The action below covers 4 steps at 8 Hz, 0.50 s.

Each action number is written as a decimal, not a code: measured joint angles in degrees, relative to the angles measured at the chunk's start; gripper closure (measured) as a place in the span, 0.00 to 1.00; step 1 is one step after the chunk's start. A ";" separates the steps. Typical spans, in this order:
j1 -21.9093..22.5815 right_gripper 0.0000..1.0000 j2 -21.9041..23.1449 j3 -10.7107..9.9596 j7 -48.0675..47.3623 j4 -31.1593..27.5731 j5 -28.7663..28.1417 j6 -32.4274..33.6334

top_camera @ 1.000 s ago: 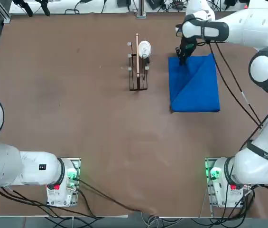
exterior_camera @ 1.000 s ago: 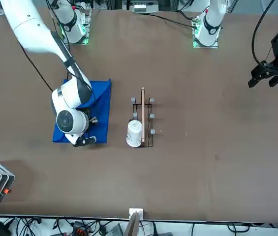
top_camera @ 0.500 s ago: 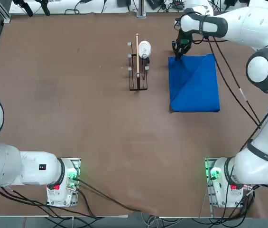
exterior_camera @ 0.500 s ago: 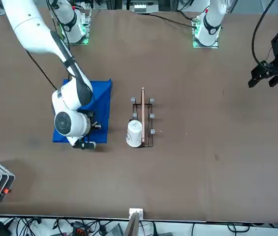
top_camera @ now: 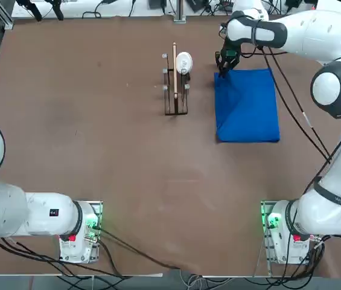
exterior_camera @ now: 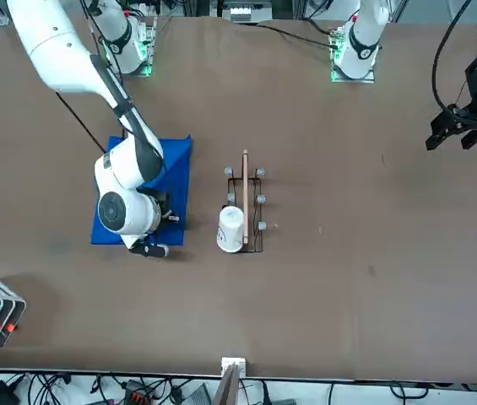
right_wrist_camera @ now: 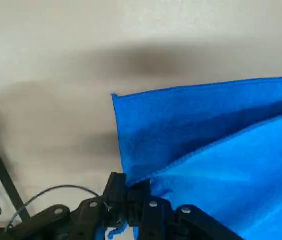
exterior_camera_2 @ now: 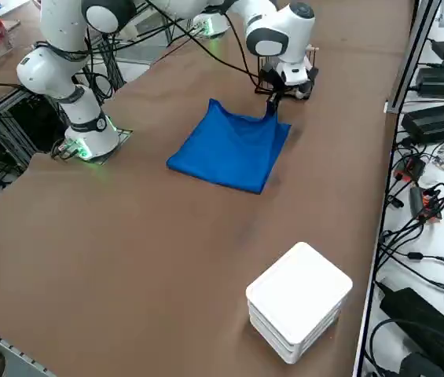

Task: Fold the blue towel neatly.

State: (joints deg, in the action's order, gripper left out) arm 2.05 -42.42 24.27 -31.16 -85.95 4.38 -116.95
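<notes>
A robotics lab is showing here: arms on bolted bases (top_camera: 285,232) with glowing green lights are sitting at a brown table (top_camera: 128,181), while cables (exterior_camera_2: 410,204) and power supplies (exterior_camera_2: 442,118) are lining the frame's right edge.

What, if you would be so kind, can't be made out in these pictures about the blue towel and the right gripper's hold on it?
- Blue towel: its far corner in the front view, hidden by the right arm's wrist.
- Right gripper: fingertips clamped on the towel's edge in the wrist view; how much cloth lies between them is hidden.
- White tag: not visible in any view.
</notes>
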 joint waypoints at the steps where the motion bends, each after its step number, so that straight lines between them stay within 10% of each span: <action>1: 0.01 0.97 -0.02 0.00 -0.07 0.02 -0.16 -1.38; 4: 0.02 0.96 -0.46 0.00 -1.32 0.03 -0.22 -4.93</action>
State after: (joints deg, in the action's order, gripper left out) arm 2.06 -42.88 24.27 -32.48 -85.92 4.16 -121.88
